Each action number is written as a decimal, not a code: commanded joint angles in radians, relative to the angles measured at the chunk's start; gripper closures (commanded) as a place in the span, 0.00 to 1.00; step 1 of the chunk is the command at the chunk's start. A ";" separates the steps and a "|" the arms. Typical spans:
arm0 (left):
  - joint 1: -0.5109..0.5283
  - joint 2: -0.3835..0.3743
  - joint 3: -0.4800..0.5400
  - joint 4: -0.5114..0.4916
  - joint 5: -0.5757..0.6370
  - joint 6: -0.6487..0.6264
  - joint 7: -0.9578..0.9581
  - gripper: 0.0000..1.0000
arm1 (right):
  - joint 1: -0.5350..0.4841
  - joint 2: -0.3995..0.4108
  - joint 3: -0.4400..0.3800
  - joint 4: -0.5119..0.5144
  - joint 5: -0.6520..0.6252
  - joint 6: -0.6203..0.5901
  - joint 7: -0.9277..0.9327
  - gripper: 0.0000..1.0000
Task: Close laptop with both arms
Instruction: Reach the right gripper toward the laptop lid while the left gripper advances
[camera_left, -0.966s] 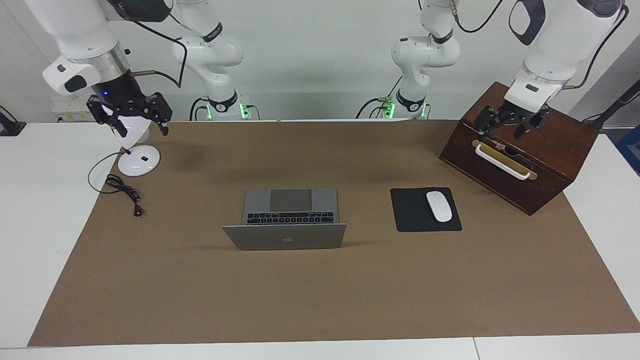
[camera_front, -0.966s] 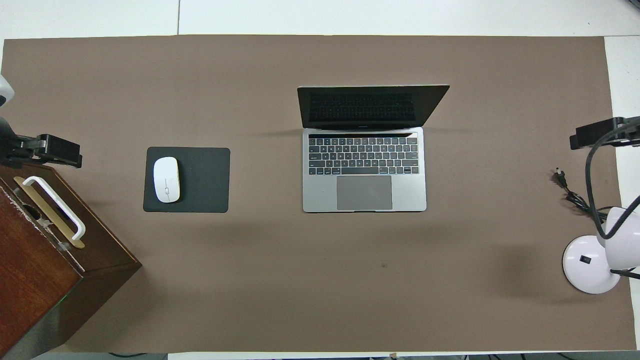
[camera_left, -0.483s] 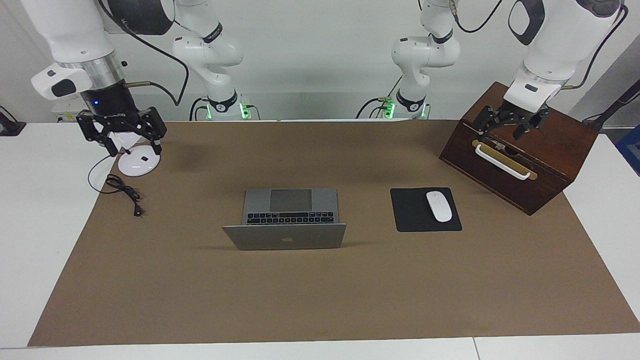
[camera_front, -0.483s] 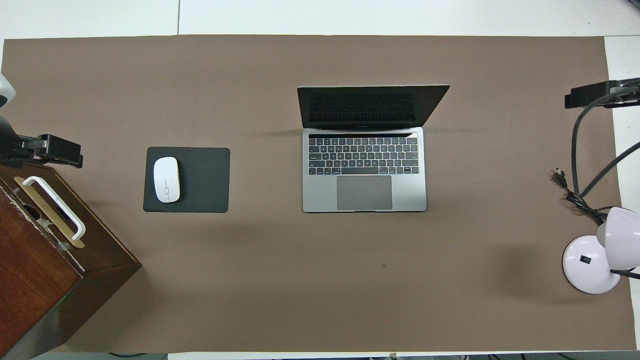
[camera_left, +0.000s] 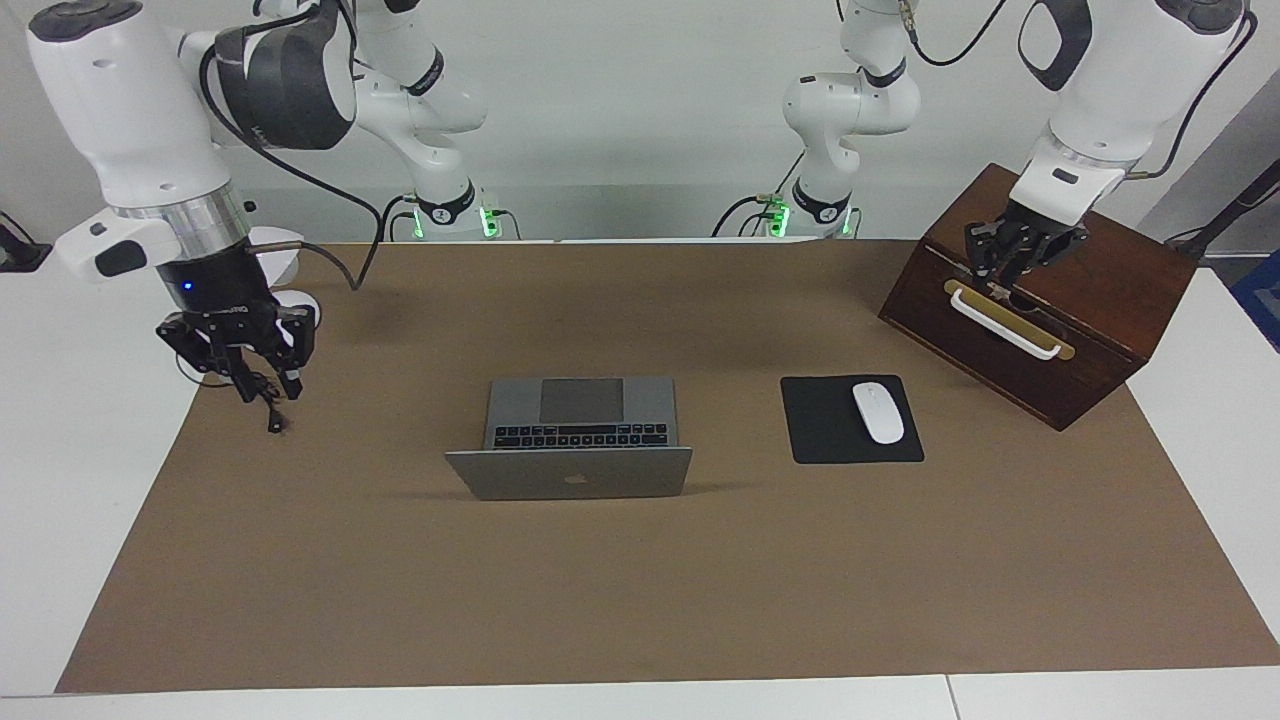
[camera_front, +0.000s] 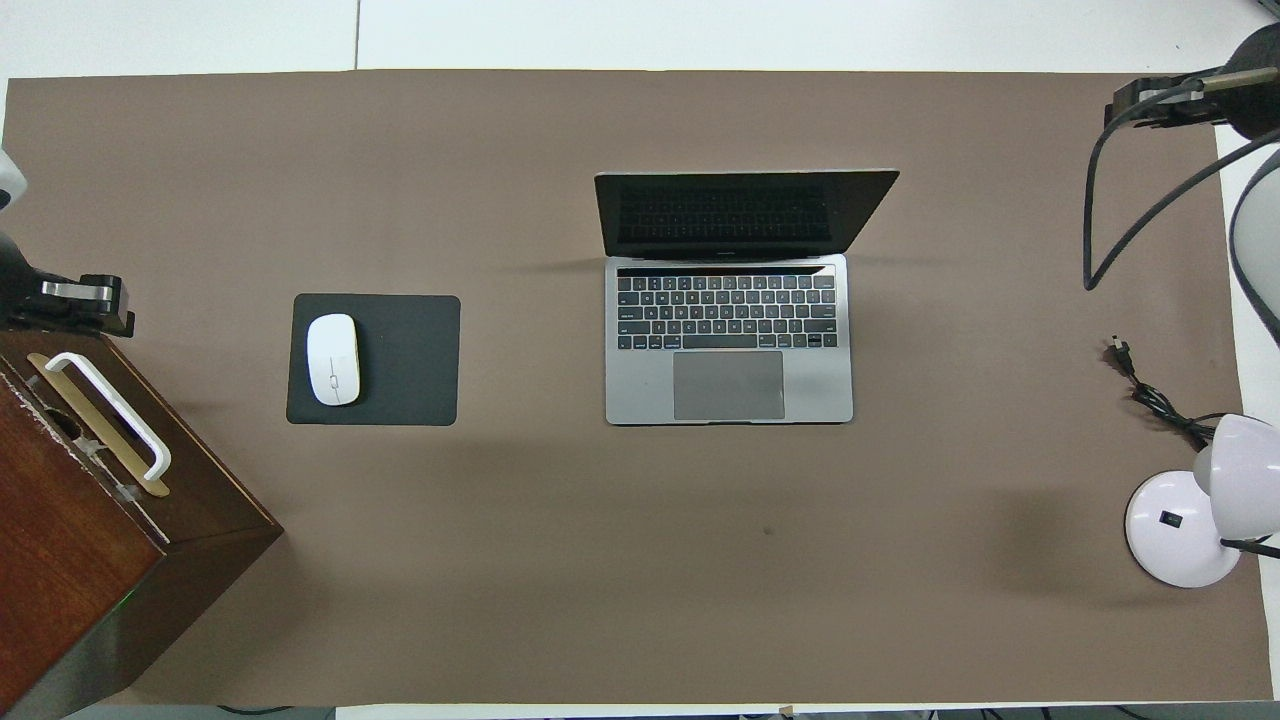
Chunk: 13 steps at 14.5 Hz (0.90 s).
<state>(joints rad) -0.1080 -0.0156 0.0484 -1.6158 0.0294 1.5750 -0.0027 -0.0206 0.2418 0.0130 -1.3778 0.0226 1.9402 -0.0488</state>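
The silver-grey laptop (camera_left: 580, 425) (camera_front: 730, 340) stands open in the middle of the brown mat. Its lid is raised and its dark screen faces the robots. Neither gripper touches it. My left gripper (camera_left: 1008, 270) (camera_front: 75, 305) hangs partly open and empty just over the wooden box, above the box's white handle. My right gripper (camera_left: 265, 388) (camera_front: 1150, 100) hangs high up beyond the black cable at the right arm's end of the mat, well off to the side of the laptop.
A black mouse pad (camera_left: 825, 440) (camera_front: 410, 360) with a white mouse (camera_left: 877, 412) (camera_front: 333, 359) lies beside the laptop. A brown wooden box (camera_left: 1090, 330) (camera_front: 90, 540) and a white desk lamp (camera_front: 1180, 530) with its cable (camera_front: 1150, 395) stand at the mat's two ends.
My right arm has swung down and away from the lamp to hang beyond the cable. My left gripper's fingers have drawn closer together over the box. The laptop has not moved.
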 joint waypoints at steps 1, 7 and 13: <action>0.014 0.006 -0.004 0.005 -0.051 0.022 0.007 1.00 | -0.013 0.069 0.031 0.080 0.026 0.034 -0.009 1.00; -0.041 -0.012 -0.007 -0.084 -0.060 0.215 0.017 1.00 | -0.013 0.276 0.102 0.294 0.025 0.092 -0.008 1.00; -0.120 -0.128 -0.007 -0.381 -0.132 0.549 0.007 1.00 | 0.129 0.408 0.098 0.402 -0.019 0.201 0.102 1.00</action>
<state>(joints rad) -0.1958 -0.0508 0.0308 -1.8414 -0.0798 1.9982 0.0007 0.0498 0.5832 0.1174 -1.0699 0.0236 2.1307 -0.0003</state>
